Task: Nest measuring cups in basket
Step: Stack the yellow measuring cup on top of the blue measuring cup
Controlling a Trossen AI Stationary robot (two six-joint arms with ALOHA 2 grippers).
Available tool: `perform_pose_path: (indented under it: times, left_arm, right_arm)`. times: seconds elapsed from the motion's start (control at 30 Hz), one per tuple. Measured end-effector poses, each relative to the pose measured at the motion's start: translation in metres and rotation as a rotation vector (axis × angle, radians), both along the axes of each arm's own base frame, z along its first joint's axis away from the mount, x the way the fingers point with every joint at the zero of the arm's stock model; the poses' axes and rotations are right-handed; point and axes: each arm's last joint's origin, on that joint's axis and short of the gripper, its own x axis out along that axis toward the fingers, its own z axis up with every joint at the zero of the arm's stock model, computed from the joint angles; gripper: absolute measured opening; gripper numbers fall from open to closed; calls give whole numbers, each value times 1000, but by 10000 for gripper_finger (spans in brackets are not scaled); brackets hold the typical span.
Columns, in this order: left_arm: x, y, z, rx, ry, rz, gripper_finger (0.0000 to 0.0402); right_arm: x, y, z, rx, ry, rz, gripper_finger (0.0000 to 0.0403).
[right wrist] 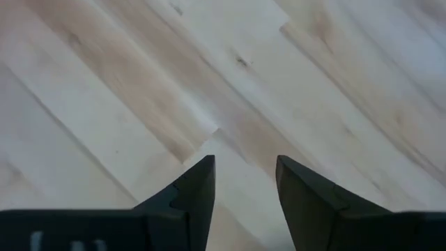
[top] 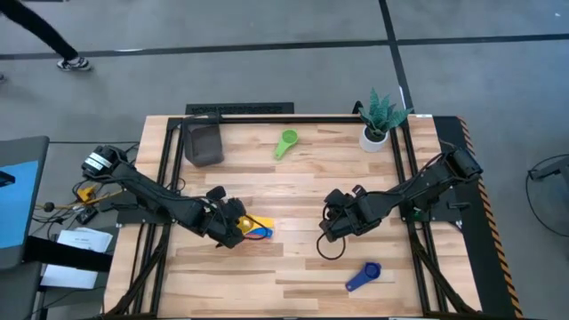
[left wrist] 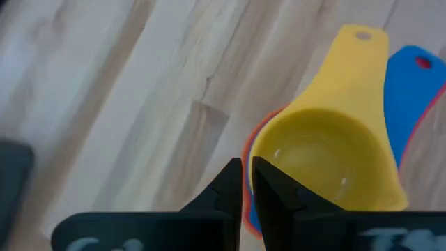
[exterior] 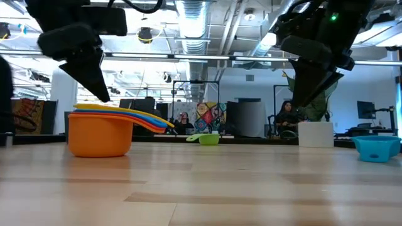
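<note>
A: Measuring cups are seen in the high view as a nested stack (top: 252,228) at the lower left of centre on the counter (top: 293,191), with the left gripper (top: 233,224) at the stack, jaws clenched. What else is shown there?

B: A green cup (top: 285,143) is found at the upper centre, a dark blue cup (top: 363,276) at the lower right, and the basket (top: 203,143) at the upper left. A white pot with a plant (top: 378,120) is placed at the upper right. The right gripper (top: 331,224) is held right of centre, jaws released, with nothing between them.

A: And the low view?

B: The orange cup (exterior: 99,134) is shown at the left, with yellow, red and blue handles fanned above it. A light blue cup (exterior: 377,147) is seen at the right edge.

A: The wrist views?

B: In the left wrist view the yellow cup (left wrist: 327,150) is seen uppermost in the stack, just beside the nearly closed jaws; whether its rim is pinched cannot be told. Only bare counter is shown between the parted jaws in the right wrist view.
</note>
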Motion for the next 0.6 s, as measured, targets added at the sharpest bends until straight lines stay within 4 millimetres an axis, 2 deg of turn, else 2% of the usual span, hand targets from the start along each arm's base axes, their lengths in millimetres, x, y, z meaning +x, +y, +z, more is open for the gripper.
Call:
perform_pose_path:
  times: [0.23,0.4,0.6]
  left_arm:
    - [22,15,8,101,-58,-153,23]
    - [44,43,16,37,-148,-244,17]
    - [63,75,7,-15,-147,-354,2]
  right_arm:
    - [12,2,2,48,-100,27,175]
    - [29,6,9,84,-253,90,158]
    - [62,26,2,94,-427,340,132]
